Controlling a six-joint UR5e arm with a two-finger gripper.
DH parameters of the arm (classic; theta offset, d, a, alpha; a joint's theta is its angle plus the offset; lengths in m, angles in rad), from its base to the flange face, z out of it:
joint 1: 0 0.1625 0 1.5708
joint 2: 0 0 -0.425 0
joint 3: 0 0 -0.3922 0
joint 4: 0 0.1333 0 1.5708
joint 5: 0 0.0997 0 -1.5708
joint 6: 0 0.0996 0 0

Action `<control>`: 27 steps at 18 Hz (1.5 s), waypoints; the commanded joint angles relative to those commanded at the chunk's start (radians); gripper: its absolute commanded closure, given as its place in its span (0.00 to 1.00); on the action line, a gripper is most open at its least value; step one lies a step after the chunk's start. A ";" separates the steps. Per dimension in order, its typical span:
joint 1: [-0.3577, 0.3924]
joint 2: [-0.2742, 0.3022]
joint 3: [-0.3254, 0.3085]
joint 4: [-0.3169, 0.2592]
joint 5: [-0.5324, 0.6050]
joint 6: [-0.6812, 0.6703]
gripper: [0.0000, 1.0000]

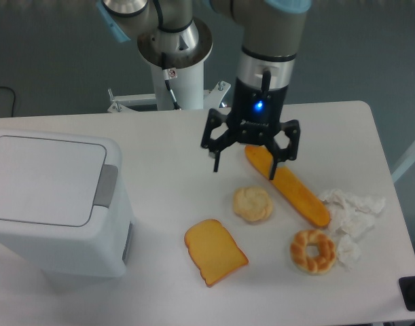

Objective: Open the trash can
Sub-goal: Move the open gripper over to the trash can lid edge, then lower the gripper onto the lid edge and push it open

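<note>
The trash can (51, 197) is a large white boxy bin at the left of the table. Its flat lid (44, 178) lies closed, and the grey push tab (106, 185) sits on its right edge. My gripper (244, 167) hangs above the middle of the table, well to the right of the bin. Its two dark fingers (216, 157) are spread wide apart with nothing between them. The right finger stands in front of the far half of a long orange baguette (289, 187).
A toast slice (214, 251), a round bun (253, 204), a glazed ring pastry (313, 250) and crumpled white paper (350, 214) lie right of centre. The robot's base (176, 61) stands at the table's back edge.
</note>
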 joint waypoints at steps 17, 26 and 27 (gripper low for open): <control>-0.141 -0.014 -0.044 0.000 -0.046 -0.203 0.00; -0.160 -0.017 -0.048 0.000 -0.046 -0.197 0.00; -0.161 -0.017 -0.048 0.000 -0.045 -0.197 0.00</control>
